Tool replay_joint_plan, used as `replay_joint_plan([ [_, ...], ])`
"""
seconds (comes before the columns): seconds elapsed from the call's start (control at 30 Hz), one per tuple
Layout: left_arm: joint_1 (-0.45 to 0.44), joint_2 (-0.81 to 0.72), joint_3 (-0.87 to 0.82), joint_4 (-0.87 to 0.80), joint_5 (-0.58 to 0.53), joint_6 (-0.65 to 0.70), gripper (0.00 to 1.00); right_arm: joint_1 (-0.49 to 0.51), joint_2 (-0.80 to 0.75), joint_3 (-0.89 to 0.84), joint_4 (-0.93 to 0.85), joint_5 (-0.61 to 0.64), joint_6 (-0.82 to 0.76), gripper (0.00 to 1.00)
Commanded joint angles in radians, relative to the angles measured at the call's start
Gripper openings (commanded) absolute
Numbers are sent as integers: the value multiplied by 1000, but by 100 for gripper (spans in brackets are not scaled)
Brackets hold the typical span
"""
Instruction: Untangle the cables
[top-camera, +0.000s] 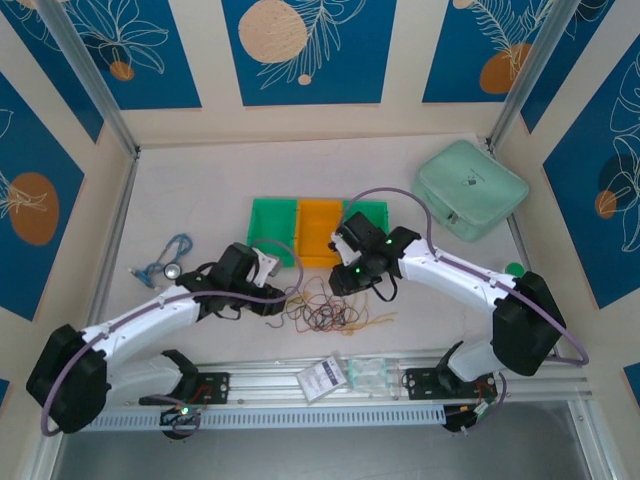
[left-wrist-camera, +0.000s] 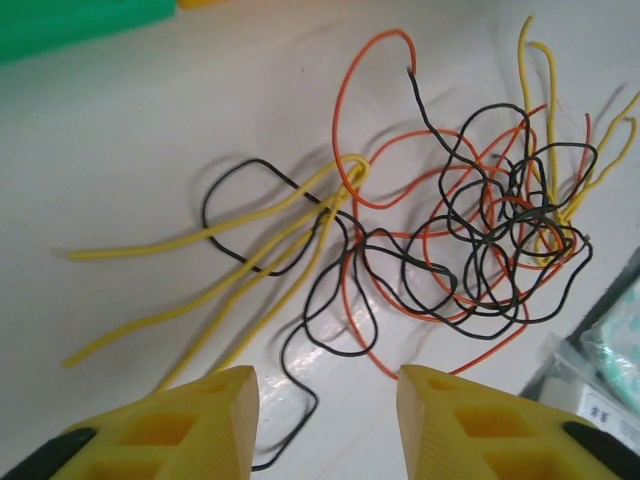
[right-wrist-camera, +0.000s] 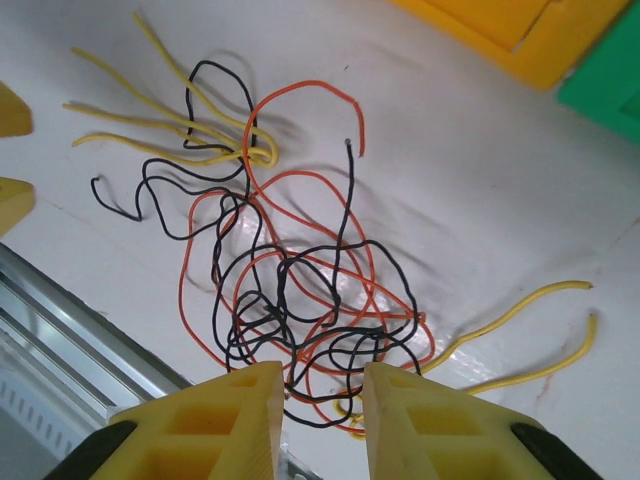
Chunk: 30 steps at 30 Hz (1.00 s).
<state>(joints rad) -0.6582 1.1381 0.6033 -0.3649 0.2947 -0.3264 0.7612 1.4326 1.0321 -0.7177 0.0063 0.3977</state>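
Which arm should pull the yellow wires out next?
Left, probably: the yellow wires end loose by the left fingers, clear of the knot. The right fingers hang over the knot.

A pale tabletop (top-camera: 200, 190) carried three shallow trays side by side: a green tray (top-camera: 273, 228), an orange tray (top-camera: 320, 230) and a second green tray (top-camera: 374, 212). A mint-green pouch (top-camera: 470, 188) lay far right. A blue cord (top-camera: 172, 255) with a metal disc lay left. A labelled packet (top-camera: 324, 379) and a clear packet (top-camera: 368, 374) rested on the near metal rail (top-camera: 260, 381).
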Motion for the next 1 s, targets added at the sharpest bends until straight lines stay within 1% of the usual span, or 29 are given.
replay_joint_plan([
  [0.0,-7,52,27,35,97,3,30,8,-21,-24,46,-28,48,28],
  [0.03,-10,67,27,42,101,3,28,9,-24,-30,54,-32,52,28],
  [0.33,-17,194,55,75,121,14,27,11,-36,-46,64,-35,60,28],
  [0.53,-17,249,70,90,101,15,27,11,-36,-48,64,-38,58,28],
  [0.67,-17,264,90,59,58,33,27,10,-37,-49,64,-43,57,28],
  [0.83,-17,274,99,61,54,35,29,11,-27,-49,71,-51,55,28],
  [0.97,-17,272,102,58,44,33,32,13,-11,-46,77,-63,54,28],
])
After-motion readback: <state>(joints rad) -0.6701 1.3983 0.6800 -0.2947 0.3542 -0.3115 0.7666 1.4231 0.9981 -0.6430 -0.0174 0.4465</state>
